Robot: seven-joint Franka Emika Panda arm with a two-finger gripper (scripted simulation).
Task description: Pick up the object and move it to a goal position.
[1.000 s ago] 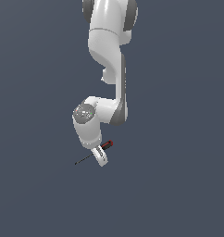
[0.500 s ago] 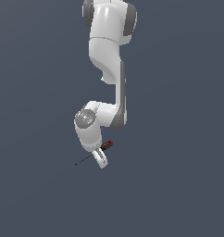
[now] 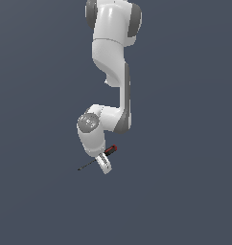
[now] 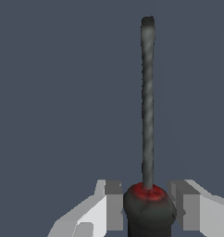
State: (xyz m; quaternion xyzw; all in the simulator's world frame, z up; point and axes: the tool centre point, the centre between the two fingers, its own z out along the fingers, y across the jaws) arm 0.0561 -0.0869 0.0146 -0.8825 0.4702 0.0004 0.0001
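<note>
The object is a small screwdriver (image 3: 111, 150) with a black handle, red end cap and thin dark shaft, lying on the dark floor below the white arm. Its shaft tip points toward the exterior view's left. My gripper (image 3: 104, 163) reaches down over the handle. In the wrist view the screwdriver (image 4: 147, 106) runs straight away from the camera, its red collar and black handle sitting between the two pale fingers (image 4: 111, 203). My gripper (image 4: 147, 210) is shut on the handle, with both fingers pressed against its sides.
A plain dark grey-blue floor surrounds the arm on all sides. The white arm links (image 3: 113, 57) rise above the screwdriver in the exterior view. No other objects or goal marker show.
The arm's elbow has sunk slightly and the gripper has settled lower around the handle. The screwdriver has not moved.
</note>
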